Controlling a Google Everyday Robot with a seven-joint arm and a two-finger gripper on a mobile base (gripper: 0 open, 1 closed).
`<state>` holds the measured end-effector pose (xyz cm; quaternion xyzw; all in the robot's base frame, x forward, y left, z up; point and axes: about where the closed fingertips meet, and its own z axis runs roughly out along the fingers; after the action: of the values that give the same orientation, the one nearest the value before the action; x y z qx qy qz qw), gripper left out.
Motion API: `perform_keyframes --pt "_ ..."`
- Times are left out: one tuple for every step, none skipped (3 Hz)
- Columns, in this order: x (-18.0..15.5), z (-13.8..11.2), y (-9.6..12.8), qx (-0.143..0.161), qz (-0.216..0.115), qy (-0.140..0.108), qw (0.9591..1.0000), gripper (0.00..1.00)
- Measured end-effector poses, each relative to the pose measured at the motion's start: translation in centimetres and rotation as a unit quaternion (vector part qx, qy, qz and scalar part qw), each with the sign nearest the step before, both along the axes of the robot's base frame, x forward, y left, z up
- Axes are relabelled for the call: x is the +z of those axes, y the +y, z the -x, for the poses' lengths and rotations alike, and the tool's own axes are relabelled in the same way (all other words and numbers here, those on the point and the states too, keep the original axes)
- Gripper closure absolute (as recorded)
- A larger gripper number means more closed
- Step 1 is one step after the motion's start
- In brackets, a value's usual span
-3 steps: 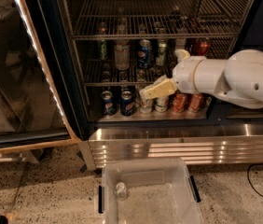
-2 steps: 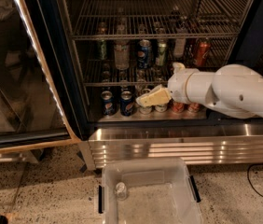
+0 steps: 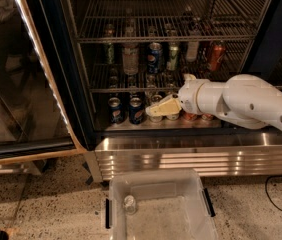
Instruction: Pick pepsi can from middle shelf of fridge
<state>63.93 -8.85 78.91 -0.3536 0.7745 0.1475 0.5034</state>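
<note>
Camera view, fridge (image 3: 61,59) on speckled floor (image 3: 41,199) (door (image 3: 21,74) open), jaws open by bottom cans (image 3: 135,110).

The gripper (image 3: 160,108) hangs low inside the fridge (image 3: 63,59), among bottom-row cans (image 3: 125,109), below the pepsi can (image 3: 154,57).

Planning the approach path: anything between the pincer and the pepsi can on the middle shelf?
Yes. The pincer sits low, at the bottom row of cans, below the middle shelf. The pepsi can stands on that rack, above it, so the rack's front edge lies between them. No can stands visibly in front of it.
</note>
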Motion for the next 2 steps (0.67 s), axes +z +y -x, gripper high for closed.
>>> perform_keyframes --pt "-1.0 -1.2 -0.1 -0.023 -0.021 -0.012 0.9994 0.00" --pt "-2.9 -3.2 -0.4 -0.062 -0.058 -0.032 0.9959 0.00"
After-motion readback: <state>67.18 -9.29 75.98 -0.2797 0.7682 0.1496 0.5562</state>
